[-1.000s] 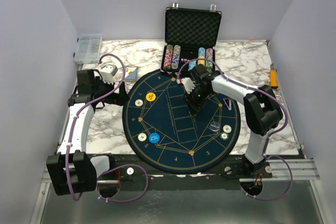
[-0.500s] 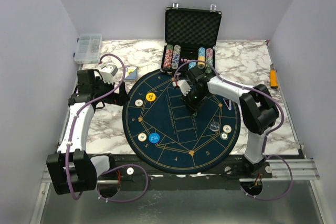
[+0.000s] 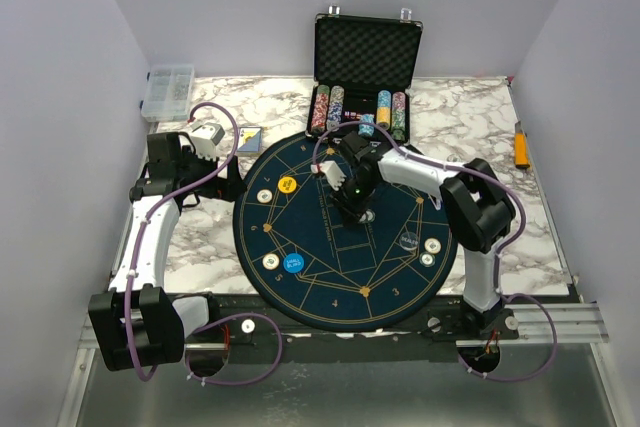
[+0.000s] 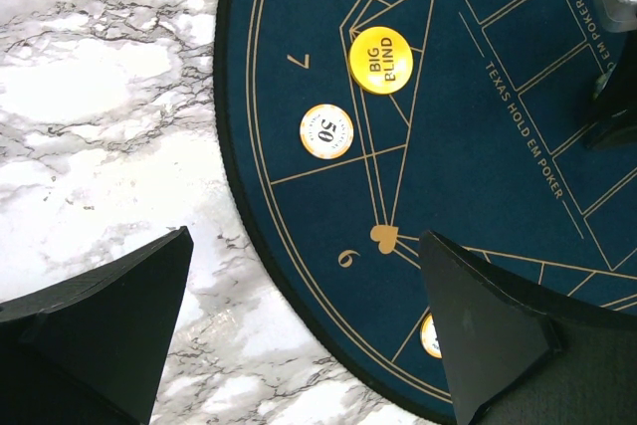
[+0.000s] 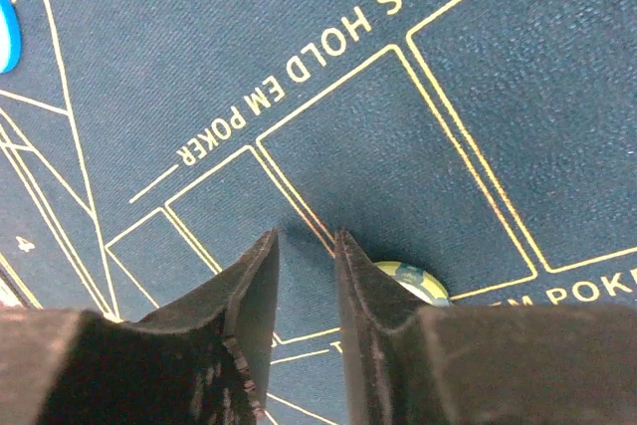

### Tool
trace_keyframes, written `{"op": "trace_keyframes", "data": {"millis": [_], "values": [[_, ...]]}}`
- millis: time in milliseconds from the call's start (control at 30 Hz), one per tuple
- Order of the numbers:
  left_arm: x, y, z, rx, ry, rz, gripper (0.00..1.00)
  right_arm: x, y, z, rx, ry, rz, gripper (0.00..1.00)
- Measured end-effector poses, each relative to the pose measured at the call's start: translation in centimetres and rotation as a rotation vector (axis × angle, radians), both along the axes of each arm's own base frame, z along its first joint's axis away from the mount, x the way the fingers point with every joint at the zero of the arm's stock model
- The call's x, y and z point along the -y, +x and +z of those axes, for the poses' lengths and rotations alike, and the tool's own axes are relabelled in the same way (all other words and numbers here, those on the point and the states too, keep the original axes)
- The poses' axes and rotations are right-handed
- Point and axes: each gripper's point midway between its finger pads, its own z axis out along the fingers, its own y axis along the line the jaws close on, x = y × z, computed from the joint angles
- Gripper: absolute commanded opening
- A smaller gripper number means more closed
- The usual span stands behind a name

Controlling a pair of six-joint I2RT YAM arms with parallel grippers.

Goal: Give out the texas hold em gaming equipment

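Note:
On the round dark-blue mat (image 3: 330,277) lie a yellow "big blind" disc (image 3: 288,185), cream chips (image 3: 264,196) (image 3: 271,261) (image 3: 432,245), a blue disc (image 3: 292,263) and a clear dealer disc (image 3: 408,240). My right gripper (image 3: 350,209) hovers low over the mat's middle. Its jaws (image 5: 306,236) are a narrow gap apart with nothing between them. A yellow-green chip (image 5: 413,281) lies flat on the mat just right of the right finger. My left gripper (image 4: 304,246) is wide open and empty over the mat's left edge, near the yellow disc (image 4: 381,59) and a "50" chip (image 4: 326,131).
An open black case (image 3: 367,47) with rows of stacked chips (image 3: 360,110) stands behind the mat. A blue card box (image 3: 249,138) lies at the mat's far left. A clear compartment box (image 3: 168,90) is at the back left. An orange tool (image 3: 521,145) lies at the right.
My right gripper has moved left and toward the mat's middle, lower over the card outlines. The left arm has not moved.

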Motion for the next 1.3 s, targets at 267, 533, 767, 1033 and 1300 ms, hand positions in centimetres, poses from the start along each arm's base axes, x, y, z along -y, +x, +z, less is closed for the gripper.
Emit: {"op": "trace_keyframes", "data": {"millis": [267, 533, 767, 1033, 1300], "values": [[0.0, 0.0, 0.0, 0.0, 0.0, 0.0, 0.98, 0.7, -0.1, 2.9, 0.069, 0.036, 0.015, 0.66], [0.0, 0.0, 0.0, 0.002, 0.002, -0.003, 0.98, 3.7, 1.8, 3.4, 0.231, -0.067, 0.048, 0.77], [0.0, 0.0, 0.0, 0.004, 0.006, -0.007, 0.98, 4.2, 2.9, 2.7, 0.288, -0.094, 0.095, 0.79], [0.0, 0.0, 0.0, 0.004, 0.007, -0.007, 0.98, 4.3, 2.9, 0.3, 0.255, -0.126, 0.131, 0.76], [0.0, 0.0, 0.0, 0.004, 0.007, -0.008, 0.98, 4.0, 3.2, -0.2, 0.27, -0.13, 0.141, 0.58]]}}
